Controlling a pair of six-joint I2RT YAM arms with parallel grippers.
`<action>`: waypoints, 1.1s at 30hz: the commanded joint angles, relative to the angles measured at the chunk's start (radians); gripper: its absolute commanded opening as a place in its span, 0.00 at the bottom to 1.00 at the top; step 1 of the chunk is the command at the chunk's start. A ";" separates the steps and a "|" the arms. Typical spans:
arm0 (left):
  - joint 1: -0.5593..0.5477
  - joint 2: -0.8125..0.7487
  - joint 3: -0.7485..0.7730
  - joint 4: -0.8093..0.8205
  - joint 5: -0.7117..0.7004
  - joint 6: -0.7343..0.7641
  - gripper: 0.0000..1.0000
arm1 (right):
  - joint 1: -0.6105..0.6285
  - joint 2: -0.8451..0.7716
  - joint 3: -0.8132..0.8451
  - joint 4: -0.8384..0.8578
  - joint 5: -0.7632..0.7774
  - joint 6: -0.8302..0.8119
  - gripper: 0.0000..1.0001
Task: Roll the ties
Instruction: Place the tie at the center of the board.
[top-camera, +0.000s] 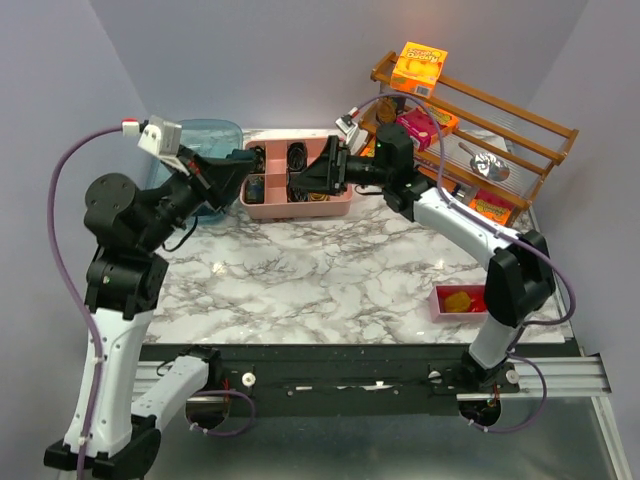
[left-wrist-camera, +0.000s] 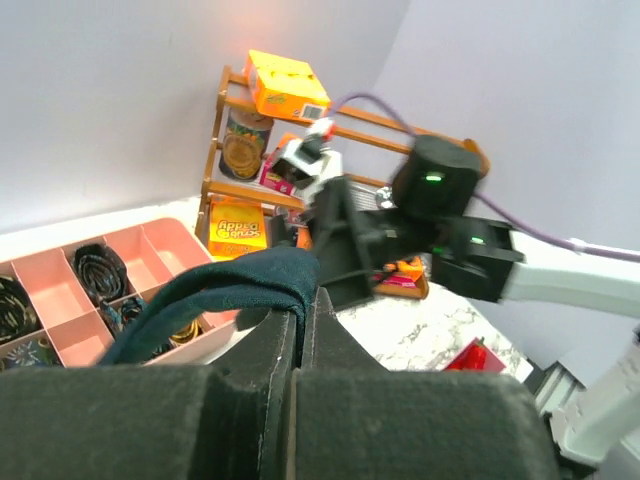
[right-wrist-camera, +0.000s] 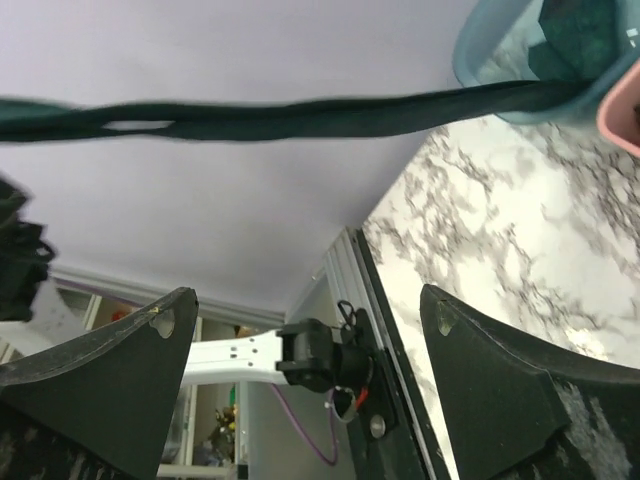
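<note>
white marble table with pink organizer, blue tub, wooden rack, small pink tray

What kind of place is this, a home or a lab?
Most likely a robot lab cell: two arms bolted at the edge of a marble-look table, bare walls close around, and a rack of staged groceries.

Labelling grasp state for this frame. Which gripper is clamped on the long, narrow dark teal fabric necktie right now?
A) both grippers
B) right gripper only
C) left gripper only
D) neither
C: the left gripper is shut on the dark teal fabric necktie, while the right gripper stands wide open, and the tie crosses its view beyond the fingertips, not between them.
</note>
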 joint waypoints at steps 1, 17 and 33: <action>0.001 -0.071 0.007 -0.144 0.078 0.041 0.00 | 0.000 0.106 0.063 -0.076 -0.065 -0.037 1.00; 0.001 -0.250 -0.010 -0.334 0.317 0.081 0.00 | 0.141 0.502 0.517 -0.372 -0.108 -0.057 1.00; 0.000 -0.292 -0.030 -0.350 0.431 0.052 0.00 | 0.219 0.752 0.747 -0.413 -0.128 0.025 1.00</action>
